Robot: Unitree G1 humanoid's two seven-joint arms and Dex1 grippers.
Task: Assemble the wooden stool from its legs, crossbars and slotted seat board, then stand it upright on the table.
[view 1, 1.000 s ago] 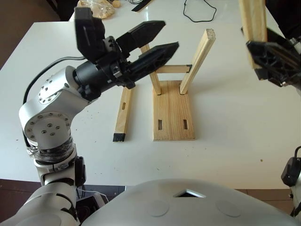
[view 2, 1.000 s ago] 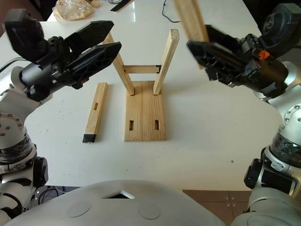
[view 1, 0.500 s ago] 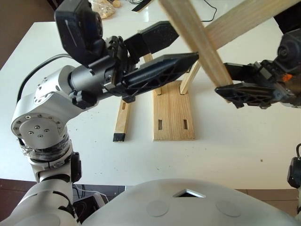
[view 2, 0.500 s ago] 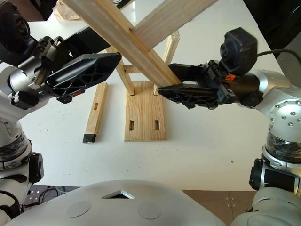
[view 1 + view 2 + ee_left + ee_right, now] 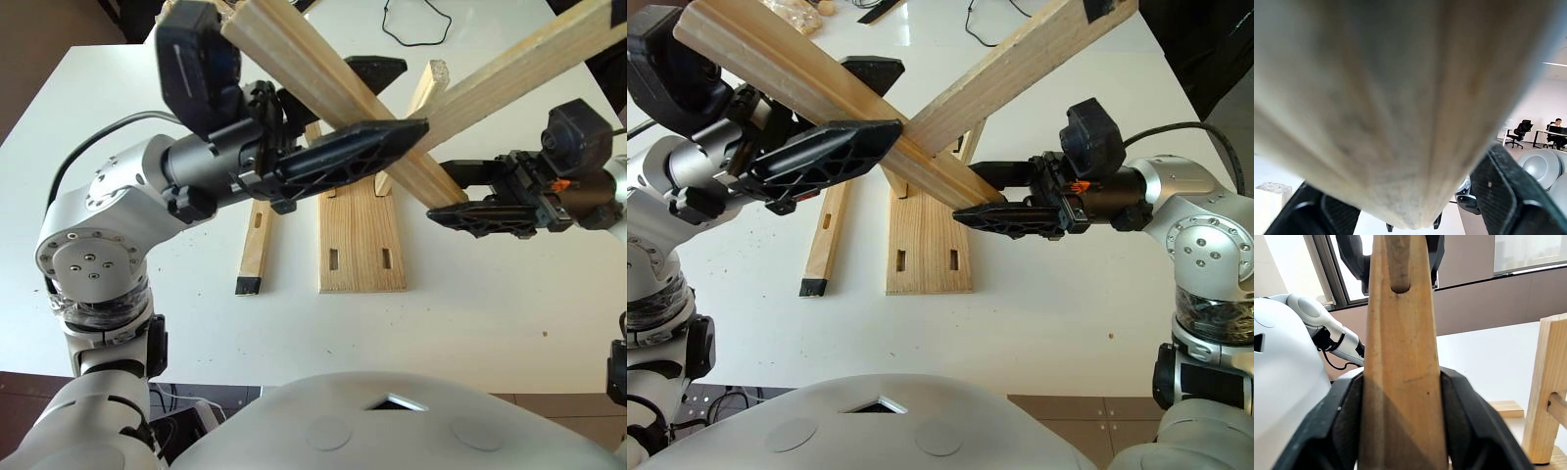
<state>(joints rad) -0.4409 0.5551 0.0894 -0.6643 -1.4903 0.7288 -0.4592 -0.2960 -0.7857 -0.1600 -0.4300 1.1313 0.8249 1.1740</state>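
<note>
My right gripper (image 5: 438, 191) is shut on one end of a slotted wooden leg (image 5: 304, 73), held in the air above the seat board (image 5: 361, 245). The leg slants up toward the far left and passes between the fingers of my open left gripper (image 5: 414, 95). In the right wrist view the leg (image 5: 1400, 357) runs away to those fingers (image 5: 1354, 254). A second wooden bar (image 5: 529, 59) crosses the leg; I cannot tell how they join. On the board a leg (image 5: 434, 76) stands upright, with another partly hidden behind my left gripper. A loose leg (image 5: 257, 235) lies beside the board.
The white table (image 5: 509, 294) has free room to the right of the board and along its front. A black cable (image 5: 411, 24) and a plastic bag (image 5: 789, 15) lie at the far edge.
My right gripper has swung the leg from upright at the right over to the middle and tipped it down. It now lies between the left gripper's fingers, which have shifted only slightly.
</note>
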